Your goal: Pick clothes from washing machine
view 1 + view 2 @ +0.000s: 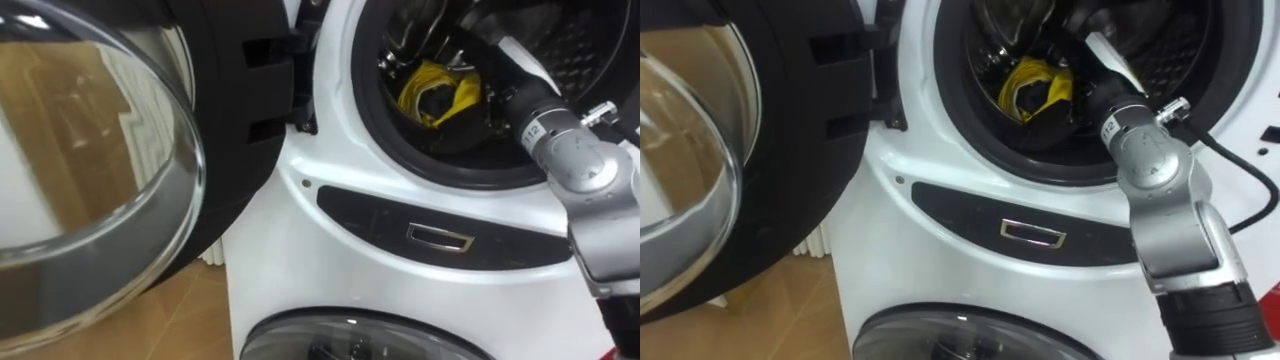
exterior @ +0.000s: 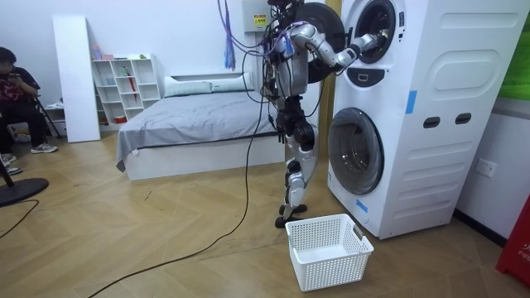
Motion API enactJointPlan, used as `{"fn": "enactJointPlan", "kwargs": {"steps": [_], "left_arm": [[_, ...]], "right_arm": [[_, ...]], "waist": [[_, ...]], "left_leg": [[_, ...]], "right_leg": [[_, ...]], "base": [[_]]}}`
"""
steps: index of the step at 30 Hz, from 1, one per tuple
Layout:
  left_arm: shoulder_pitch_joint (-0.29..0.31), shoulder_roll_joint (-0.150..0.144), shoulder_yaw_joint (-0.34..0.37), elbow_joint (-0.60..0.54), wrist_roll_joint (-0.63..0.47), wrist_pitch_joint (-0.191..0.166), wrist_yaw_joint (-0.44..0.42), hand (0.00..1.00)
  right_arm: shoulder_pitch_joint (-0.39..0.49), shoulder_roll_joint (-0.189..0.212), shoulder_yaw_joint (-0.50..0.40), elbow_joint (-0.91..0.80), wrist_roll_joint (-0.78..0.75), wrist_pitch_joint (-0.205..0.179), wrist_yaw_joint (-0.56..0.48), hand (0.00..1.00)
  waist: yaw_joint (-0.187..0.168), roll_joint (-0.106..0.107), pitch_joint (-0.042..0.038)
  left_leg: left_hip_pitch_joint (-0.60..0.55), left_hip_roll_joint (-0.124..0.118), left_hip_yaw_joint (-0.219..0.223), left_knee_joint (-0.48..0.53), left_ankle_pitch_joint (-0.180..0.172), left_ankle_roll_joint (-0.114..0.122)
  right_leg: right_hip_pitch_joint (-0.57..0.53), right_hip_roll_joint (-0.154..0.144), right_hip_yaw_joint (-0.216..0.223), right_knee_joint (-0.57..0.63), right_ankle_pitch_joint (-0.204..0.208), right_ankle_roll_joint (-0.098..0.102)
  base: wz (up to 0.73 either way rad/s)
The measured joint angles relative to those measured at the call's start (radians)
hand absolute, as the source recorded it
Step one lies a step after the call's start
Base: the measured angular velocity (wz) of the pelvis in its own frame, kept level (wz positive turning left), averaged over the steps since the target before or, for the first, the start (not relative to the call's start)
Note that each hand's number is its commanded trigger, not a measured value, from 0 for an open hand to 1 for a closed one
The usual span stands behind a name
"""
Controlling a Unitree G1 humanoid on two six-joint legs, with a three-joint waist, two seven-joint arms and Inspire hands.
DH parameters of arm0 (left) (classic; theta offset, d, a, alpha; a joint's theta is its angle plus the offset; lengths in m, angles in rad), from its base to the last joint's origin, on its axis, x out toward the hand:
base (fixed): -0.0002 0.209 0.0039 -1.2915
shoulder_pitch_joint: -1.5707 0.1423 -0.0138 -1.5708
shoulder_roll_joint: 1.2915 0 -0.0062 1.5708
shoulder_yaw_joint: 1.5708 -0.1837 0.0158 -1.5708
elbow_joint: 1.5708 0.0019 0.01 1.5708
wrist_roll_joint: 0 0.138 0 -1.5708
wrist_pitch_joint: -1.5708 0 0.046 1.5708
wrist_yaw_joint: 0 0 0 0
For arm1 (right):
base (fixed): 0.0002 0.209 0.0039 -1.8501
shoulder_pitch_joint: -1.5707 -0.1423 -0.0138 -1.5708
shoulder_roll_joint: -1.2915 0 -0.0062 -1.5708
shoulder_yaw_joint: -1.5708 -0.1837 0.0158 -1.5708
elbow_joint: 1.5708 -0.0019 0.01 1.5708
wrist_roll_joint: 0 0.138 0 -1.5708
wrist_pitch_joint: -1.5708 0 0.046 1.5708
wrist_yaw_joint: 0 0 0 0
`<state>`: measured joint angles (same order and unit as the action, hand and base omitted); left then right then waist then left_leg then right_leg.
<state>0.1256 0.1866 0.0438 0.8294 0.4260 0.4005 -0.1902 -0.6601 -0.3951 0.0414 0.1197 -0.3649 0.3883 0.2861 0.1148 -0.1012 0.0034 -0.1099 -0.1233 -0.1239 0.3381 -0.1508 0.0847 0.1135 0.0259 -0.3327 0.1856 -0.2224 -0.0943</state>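
At the stacked washing machine (image 2: 431, 124), the robot stands upright, facing it.

- Door (image 1: 90, 150) of the upper drum: swung wide, at nine o'clock of the opening.
- White basket (image 2: 331, 265): on the floor, at about four o'clock of the robot's feet in the room view, with nothing in it.
- Right hand (image 1: 1102, 48): deep in the upper drum (image 1: 570, 50), right at the garment. Its fingers lie in the dark, so I cannot tell whether they are spread or closed, or hold anything.
- Yellow-and-black garment (image 1: 440, 92): bunched low in the drum, at about eight o'clock of the opening, not yet lifted out.

Step in hand, as I judge it: reaching for the cloth. Done well, the hand gathers a thick fold, and clears the door seal on withdrawal.

The room view gives the basket and the robot's stance; the eye views give the garment inside the drum.
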Motion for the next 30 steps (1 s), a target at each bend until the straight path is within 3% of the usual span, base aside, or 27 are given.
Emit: {"fn": "enactJointPlan", "kwargs": {"steps": [6,11,12,13,14,15,16,23,27,30], "left_arm": [[-0.011,0.0,0.02,-0.005,-0.003,0.016,-0.019,0.0],[-0.025,0.001,0.031,-0.008,-0.003,0.016,-0.059,0.0],[-0.029,0.001,0.031,-0.012,-0.003,0.016,-0.065,0.0],[-0.033,0.001,0.031,-0.016,-0.003,0.016,-0.067,0.0],[-0.038,0.001,0.031,-0.016,-0.003,0.016,-0.067,0.0],[-0.047,0.002,0.031,-0.016,-0.004,0.016,-0.067,0.0],[-0.055,0.003,0.031,-0.016,-0.006,0.015,-0.067,0.0],[-0.074,0.006,0.03,-0.015,-0.011,0.015,-0.067,0.0],[-0.08,0.006,0.028,-0.014,-0.024,0.015,-0.072,0.0],[-0.082,0.005,0.028,-0.011,-0.043,0.016,-0.076,0.0]], "right_arm": [[-0.031,-0.003,-0.034,0.053,-0.01,0.007,0.088,0.0],[-0.034,-0.015,-0.034,0.072,-0.01,0.017,0.151,0.0],[-0.028,-0.017,-0.034,0.074,-0.014,0.018,0.163,0.12],[-0.024,-0.017,-0.034,0.074,-0.027,0.019,0.176,0.44],[-0.024,-0.017,-0.034,0.073,-0.033,0.019,0.181,0.6],[-0.024,-0.017,-0.034,0.069,-0.037,0.019,0.193,0.95],[-0.022,-0.017,-0.034,0.064,-0.041,0.019,0.202,1.0],[0.017,-0.02,-0.036,0.026,-0.048,0.004,0.23,1.0],[0.033,-0.021,-0.028,0.016,-0.121,-0.02,0.194,1.0],[0.033,-0.025,-0.029,0.016,-0.191,-0.015,0.171,1.0]], "waist": [[-0.023,0.001,-0.0013],[-0.023,0.001,-0.0013],[-0.022,0.002,-0.0008],[-0.019,0.003,-0.0002],[-0.019,0.004,0.0004],[-0.016,0.006,0.0005],[-0.014,0.007,0.0003],[-0.005,0.013,0.0007],[0.004,0.02,0.0007],[0.028,0.027,0.0025]], "left_leg": [[0.002,-0.011,-0.017,0.0,0.0,-0.001],[0.018,-0.011,-0.014,0.006,-0.003,0.001],[0.022,-0.011,-0.014,0.009,-0.007,0.002],[0.028,-0.011,-0.015,0.009,-0.011,0.0],[0.03,-0.011,-0.016,0.009,-0.012,0.0],[0.032,-0.011,-0.016,0.008,-0.013,0.0],[0.033,-0.011,-0.016,0.007,-0.013,0.0],[0.038,-0.012,-0.016,0.006,-0.013,0.001],[0.04,-0.012,-0.015,0.006,-0.013,0.002],[0.042,-0.013,-0.013,0.003,-0.012,0.005]], "right_leg": [[0.01,-0.006,-0.027,0.001,-0.009,-0.003],[0.032,-0.006,-0.025,-0.003,-0.01,-0.001],[0.032,-0.006,-0.023,-0.003,-0.01,-0.001],[0.034,-0.006,-0.022,-0.003,-0.011,0.0],[0.035,-0.007,-0.021,-0.003,-0.011,0.0],[0.035,-0.007,-0.02,-0.002,-0.011,0.001],[0.035,-0.008,-0.02,-0.001,-0.012,0.002],[0.038,-0.007,-0.011,-0.001,-0.012,0.003],[0.04,-0.007,-0.012,-0.001,-0.012,0.003],[0.04,-0.007,-0.007,-0.003,-0.014,0.004]], "base": [[0.12],[0.02],[0.0],[-0.03],[-0.03],[-0.03],[-0.03],[-0.02],[0.01],[0.0]]}}
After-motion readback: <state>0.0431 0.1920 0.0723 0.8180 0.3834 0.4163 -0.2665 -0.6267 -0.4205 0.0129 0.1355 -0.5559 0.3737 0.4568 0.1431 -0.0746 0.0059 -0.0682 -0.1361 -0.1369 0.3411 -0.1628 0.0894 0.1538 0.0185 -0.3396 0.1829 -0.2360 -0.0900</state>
